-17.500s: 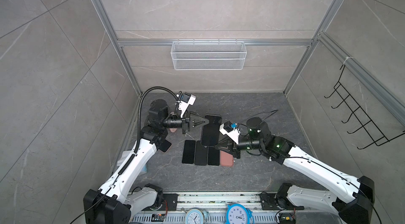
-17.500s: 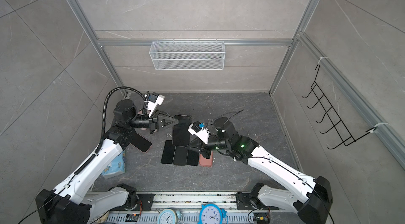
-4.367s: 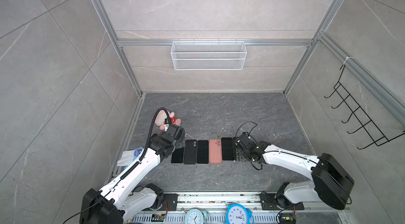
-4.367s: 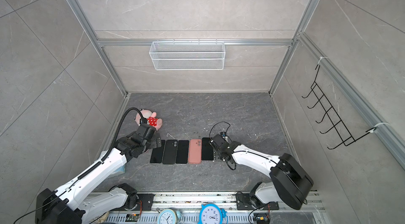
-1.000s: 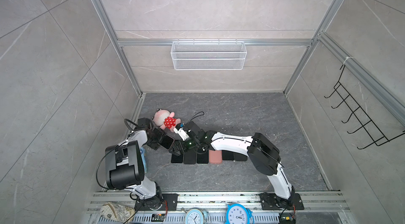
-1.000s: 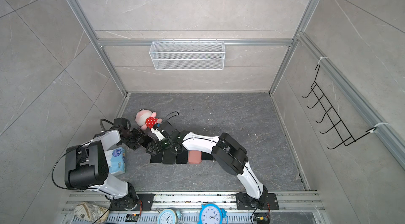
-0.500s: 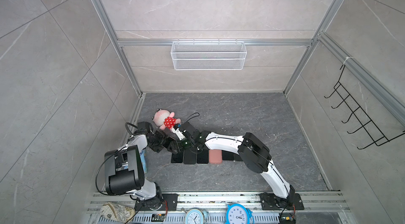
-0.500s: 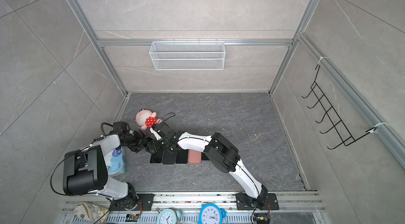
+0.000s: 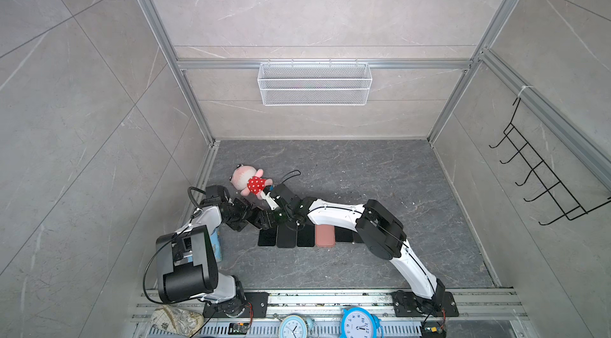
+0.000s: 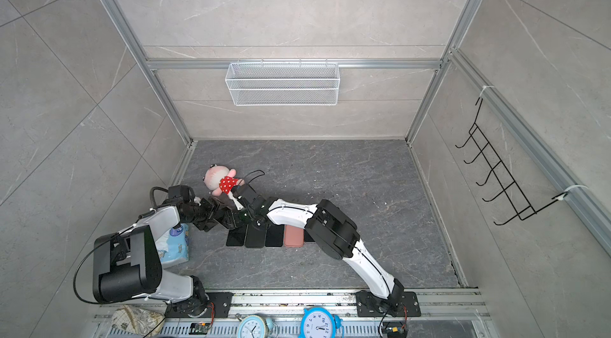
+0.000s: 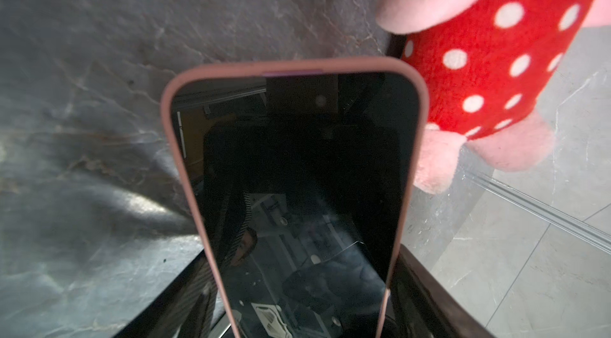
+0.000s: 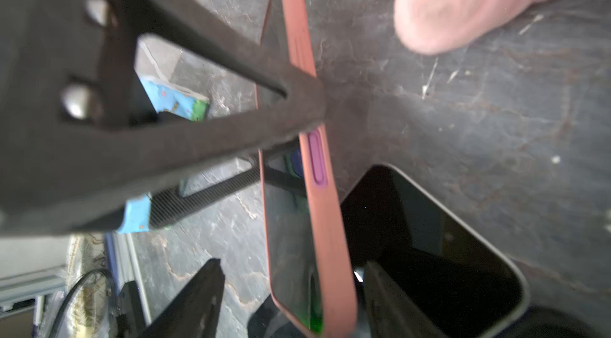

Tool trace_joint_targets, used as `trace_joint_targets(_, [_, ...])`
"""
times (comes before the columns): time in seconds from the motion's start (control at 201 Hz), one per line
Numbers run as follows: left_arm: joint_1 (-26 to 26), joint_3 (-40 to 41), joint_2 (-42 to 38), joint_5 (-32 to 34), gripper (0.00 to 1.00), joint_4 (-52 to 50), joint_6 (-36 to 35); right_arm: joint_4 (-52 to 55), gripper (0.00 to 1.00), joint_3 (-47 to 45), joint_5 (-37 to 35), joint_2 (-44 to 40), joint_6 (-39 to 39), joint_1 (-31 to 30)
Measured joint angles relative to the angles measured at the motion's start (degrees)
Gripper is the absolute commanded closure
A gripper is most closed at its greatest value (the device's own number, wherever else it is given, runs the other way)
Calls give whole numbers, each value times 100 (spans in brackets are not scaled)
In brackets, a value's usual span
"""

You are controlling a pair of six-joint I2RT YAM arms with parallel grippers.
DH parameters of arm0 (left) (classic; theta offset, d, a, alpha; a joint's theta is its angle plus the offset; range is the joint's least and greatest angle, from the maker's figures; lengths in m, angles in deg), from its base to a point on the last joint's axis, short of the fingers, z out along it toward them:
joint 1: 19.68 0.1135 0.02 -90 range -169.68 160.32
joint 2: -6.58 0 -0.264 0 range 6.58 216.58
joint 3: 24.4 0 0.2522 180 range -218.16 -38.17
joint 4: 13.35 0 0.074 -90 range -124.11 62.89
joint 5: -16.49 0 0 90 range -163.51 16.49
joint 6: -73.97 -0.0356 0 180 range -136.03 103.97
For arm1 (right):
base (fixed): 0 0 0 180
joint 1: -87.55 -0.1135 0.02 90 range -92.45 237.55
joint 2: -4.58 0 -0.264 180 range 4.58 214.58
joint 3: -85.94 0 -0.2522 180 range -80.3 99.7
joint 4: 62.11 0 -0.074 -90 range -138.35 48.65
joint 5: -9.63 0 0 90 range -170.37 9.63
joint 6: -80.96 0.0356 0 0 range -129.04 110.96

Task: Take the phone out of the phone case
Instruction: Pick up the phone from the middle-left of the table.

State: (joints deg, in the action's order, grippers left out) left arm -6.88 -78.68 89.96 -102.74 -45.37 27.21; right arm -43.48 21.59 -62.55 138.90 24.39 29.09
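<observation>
The phone [image 11: 297,171], dark screen up, sits in a pink-brown phone case [image 11: 294,65]. My left gripper [image 11: 302,303] is shut on the case's two long edges, holding it just above the floor near the left wall [image 9: 245,203]. In the right wrist view the case [image 12: 317,204] shows edge-on, and my right gripper [image 12: 291,267] stands open around its near end. One finger [image 12: 205,290] is clear of the screen side; the other sits close behind the back. In a top view my right gripper [image 9: 264,217] meets the left one [image 9: 246,212].
A row of dark phones [image 9: 286,237] and a pink one [image 9: 325,235] lies on the floor under the right arm. A pink plush toy in a red dotted dress [image 9: 249,181] lies just behind the grippers. A blue tissue pack [image 10: 172,247] is by the left arm's base.
My right arm has reached further left to the held phone, and its jaws have widened around the case's end. My left gripper has taken hold of the case.
</observation>
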Motion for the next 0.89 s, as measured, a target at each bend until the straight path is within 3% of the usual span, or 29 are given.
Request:
trace_joint_targets(0.184, [0,138,-131,-190,60,39,2,-83,50,79,85,33,20,2])
trace_joint_targets(0.533, [0,304,-610,-549,58,157,11,-422,88,-232,203,-85,157,70])
trace_joint_targets(0.688, [-101,433,-1036,-909,42,249,155,-496,100,-745,90,-634,133,83])
trace_joint_targets(0.802, [-385,463,-1558,-1019,26,214,291,-514,100,-1307,-96,-1266,-50,96])
trace_joint_targets(0.892, [-807,439,-2068,-1071,20,205,389,-546,100,-1989,-221,-2035,-264,155])
